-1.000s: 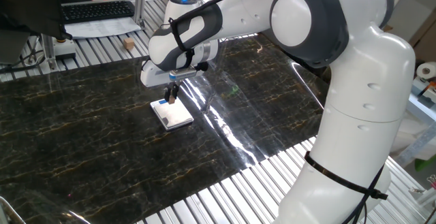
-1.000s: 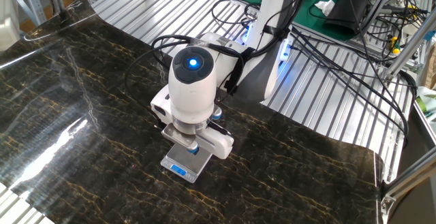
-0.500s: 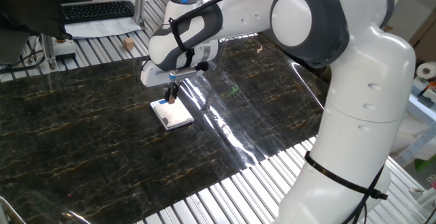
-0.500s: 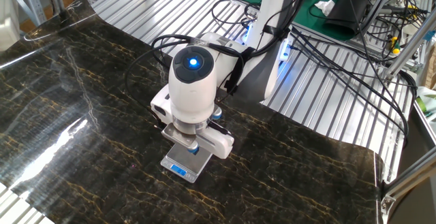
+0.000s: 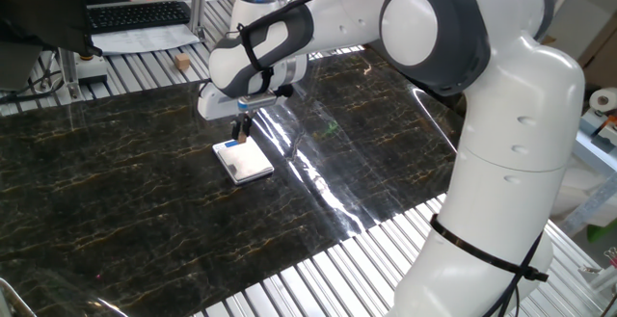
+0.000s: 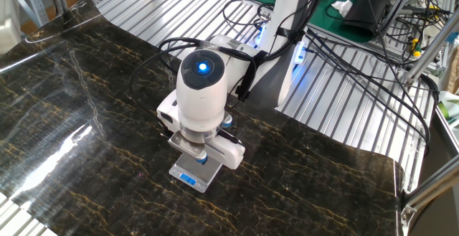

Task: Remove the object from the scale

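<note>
The scale (image 5: 247, 163) lies flat on the dark marble mat, white and silver, with its blue strip at the far end. My gripper (image 5: 241, 134) hangs just above that blue end, fingers close together and pointing down. The object, a tiny tan cube, is hardly visible between the fingertips; the scale's plate shows nothing on it. In the other fixed view the scale (image 6: 195, 171) peeks out below the gripper (image 6: 201, 157), whose white hand hides the fingertips and the cube.
Another small wooden cube (image 5: 181, 63) sits on the ribbed metal table beyond the mat's far edge, near a keyboard (image 5: 135, 14). Cables (image 6: 358, 71) trail over the ribbed table behind the arm. The arm's large white body (image 5: 501, 144) stands at the right.
The gripper has barely moved above the scale. The scale has not moved.
</note>
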Robot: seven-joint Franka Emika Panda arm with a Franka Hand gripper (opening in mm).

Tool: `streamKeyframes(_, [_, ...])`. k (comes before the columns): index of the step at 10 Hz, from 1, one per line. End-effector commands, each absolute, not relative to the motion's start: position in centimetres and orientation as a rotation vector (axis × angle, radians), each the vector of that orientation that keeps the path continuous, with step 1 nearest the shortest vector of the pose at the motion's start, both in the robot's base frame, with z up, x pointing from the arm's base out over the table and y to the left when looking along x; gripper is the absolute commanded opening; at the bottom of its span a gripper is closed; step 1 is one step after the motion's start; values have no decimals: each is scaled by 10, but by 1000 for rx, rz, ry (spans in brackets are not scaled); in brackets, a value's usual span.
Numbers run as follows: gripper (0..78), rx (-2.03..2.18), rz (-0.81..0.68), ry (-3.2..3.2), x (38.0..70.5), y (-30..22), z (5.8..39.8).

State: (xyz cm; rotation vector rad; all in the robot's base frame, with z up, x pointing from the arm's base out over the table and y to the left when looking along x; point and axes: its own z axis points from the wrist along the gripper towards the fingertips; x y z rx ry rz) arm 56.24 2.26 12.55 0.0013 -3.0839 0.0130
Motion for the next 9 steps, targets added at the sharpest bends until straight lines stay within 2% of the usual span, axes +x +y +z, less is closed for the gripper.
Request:
streamKeyframes(1, [13,9,16,-3086,576,23,129])
streamKeyframes(4, [13,13,11,-3108,593,24,119])
streamKeyframes(9, [13,17,14,-3119,611,22,122])
